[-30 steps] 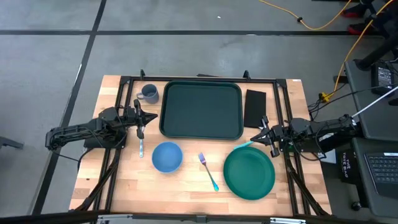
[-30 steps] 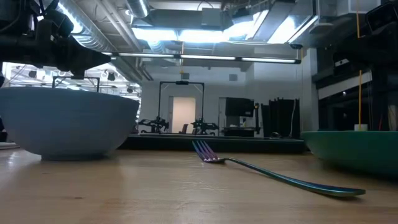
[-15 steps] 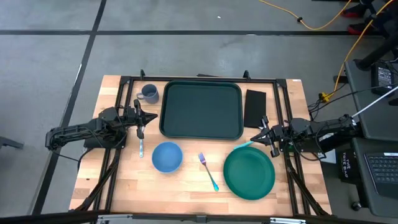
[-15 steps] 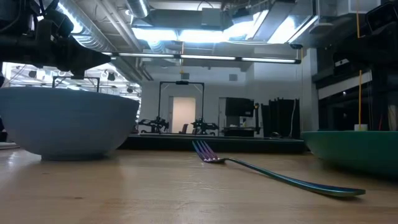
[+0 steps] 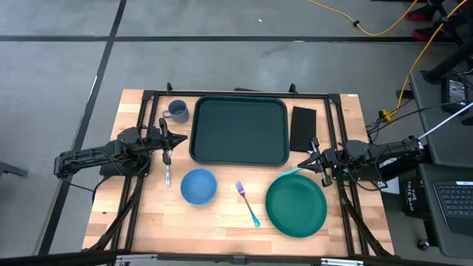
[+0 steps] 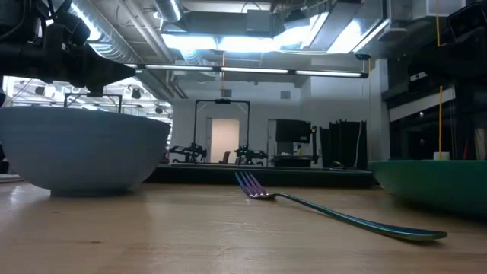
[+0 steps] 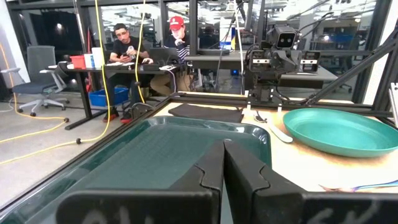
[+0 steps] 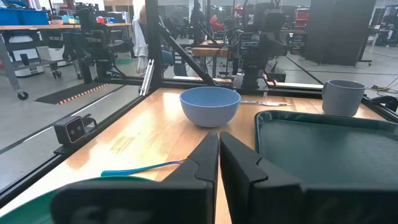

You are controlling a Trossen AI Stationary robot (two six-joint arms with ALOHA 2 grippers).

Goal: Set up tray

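Observation:
The dark green tray (image 5: 239, 131) lies flat on the wooden table at the far middle, with nothing on it. My left gripper (image 5: 168, 140) hovers level just off the tray's left rim, shut, its fingertips (image 7: 224, 155) pointing across the tray (image 7: 155, 149). My right gripper (image 5: 309, 159) hovers level near the tray's near right corner, shut, pointing toward the table's left. The right wrist view shows its fingertips (image 8: 219, 146) beside the tray (image 8: 323, 143). Neither gripper holds anything.
A grey mug (image 5: 177, 111) stands left of the tray, and a black napkin (image 5: 303, 127) lies to its right. Nearer lie a blue bowl (image 5: 198, 185), a fork (image 5: 247, 204) and a green plate (image 5: 296, 205). A utensil (image 5: 168, 176) lies under the left gripper, another (image 5: 290, 172) by the plate. People (image 7: 149, 46) sit beyond the table.

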